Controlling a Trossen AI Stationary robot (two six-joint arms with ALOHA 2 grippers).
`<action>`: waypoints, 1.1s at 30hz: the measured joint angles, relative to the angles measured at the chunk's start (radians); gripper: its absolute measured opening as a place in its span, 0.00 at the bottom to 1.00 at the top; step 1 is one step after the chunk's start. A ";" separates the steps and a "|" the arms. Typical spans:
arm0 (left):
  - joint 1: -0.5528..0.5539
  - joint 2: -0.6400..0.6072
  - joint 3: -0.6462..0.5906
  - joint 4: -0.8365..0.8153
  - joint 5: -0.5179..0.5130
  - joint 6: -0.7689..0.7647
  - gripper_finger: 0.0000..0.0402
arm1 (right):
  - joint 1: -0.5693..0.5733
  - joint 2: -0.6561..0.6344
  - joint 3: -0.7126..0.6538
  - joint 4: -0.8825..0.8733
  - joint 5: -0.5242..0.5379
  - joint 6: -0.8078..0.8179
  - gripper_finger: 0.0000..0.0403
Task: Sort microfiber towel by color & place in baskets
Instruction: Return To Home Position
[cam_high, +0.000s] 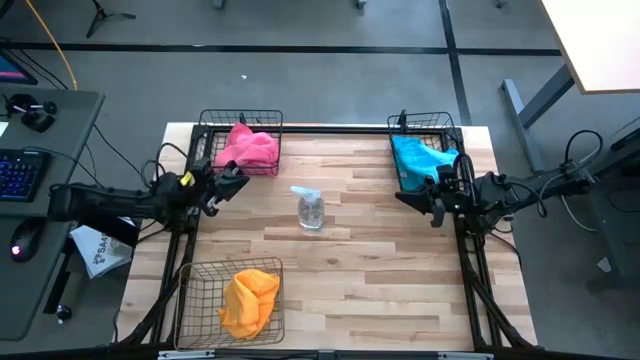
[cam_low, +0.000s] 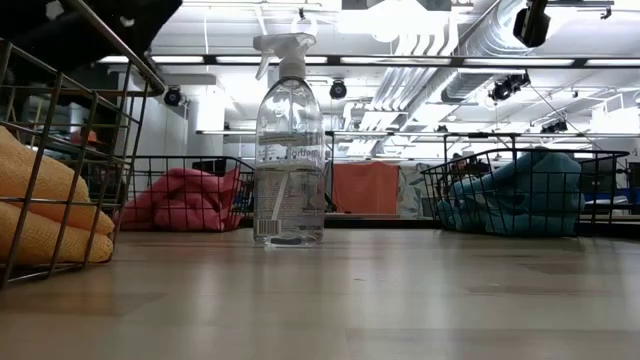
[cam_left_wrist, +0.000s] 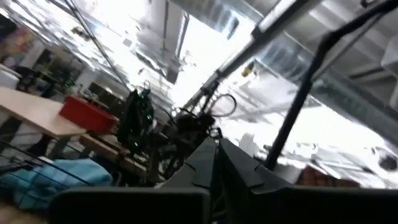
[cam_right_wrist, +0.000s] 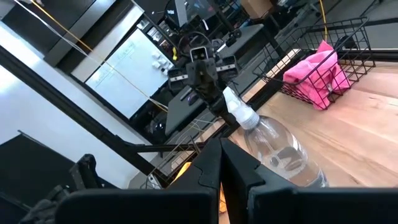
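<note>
Baskets (cam_high: 240, 114) are each holding 1 colour: pink towel (cam_high: 250, 148) just beside the left claw (cam_high: 237, 179), teal towel (cam_high: 412, 158) just beside the right claw (cam_high: 428, 199), orange towel (cam_high: 248, 300) well apart from both. Both claws are hovering closed and empty, facing the spray bottle (cam_high: 311, 210) between them, seemingly parking because sorting is looking finished.

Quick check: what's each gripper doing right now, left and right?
Left gripper: shut, holding nothing.
Right gripper: shut, holding nothing.
</note>
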 joint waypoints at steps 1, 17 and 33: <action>-0.003 -0.006 -0.019 0.014 -0.016 0.002 0.02 | -0.001 0.000 0.000 0.000 0.000 0.000 0.00; -0.027 -0.035 -0.039 -0.125 -0.047 -0.046 0.00 | 0.001 -0.089 0.000 -0.167 -0.091 -0.075 0.00; -0.027 -0.034 -0.039 -0.132 -0.047 -0.055 0.00 | -0.052 -0.045 -0.287 0.253 -0.358 -0.175 0.00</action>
